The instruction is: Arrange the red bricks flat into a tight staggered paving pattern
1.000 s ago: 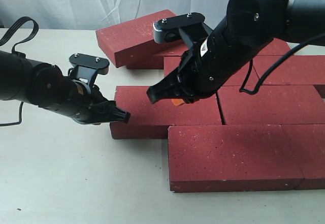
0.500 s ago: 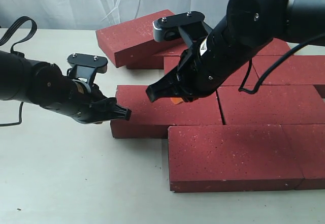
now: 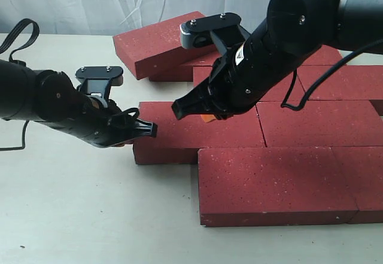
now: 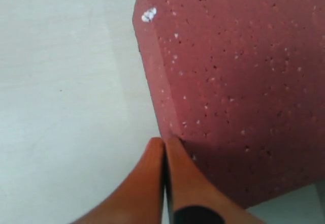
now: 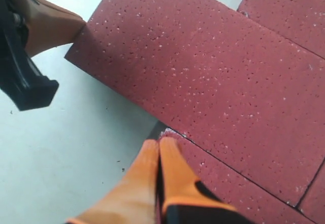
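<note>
1. Red bricks (image 3: 269, 180) are laid flat on the pale surface (image 3: 90, 216), grouped toward the right in rows offset from one another.
2. The near row is made up of a near brick (image 3: 263, 183), with a seam to a further brick at its right end.
3. In the middle row, the left brick (image 3: 191, 135) juts further left than the near row. Its near edge lies against the near brick, and a thin seam is seen between it and its right neighbour (image 3: 317, 123).
4. At the far left, a tilted brick (image 3: 152, 45) is propped on the edge of another brick beneath it.
5. The left arm (image 3: 48, 99) is held low over the surface at the left. The left jaws are pressed together with nothing between them. Their tips are set against the left end of the left brick (image 4: 238, 71), by its near corner.
6. The right arm (image 3: 281, 42) is reached in from the far right above the bricks. The right jaws are pressed together and empty. Their tips hang over the seam between the left brick (image 5: 203, 76) and the near brick. They touch nothing.
7. A white cloth (image 3: 90, 0) is hung at the far side.
</note>
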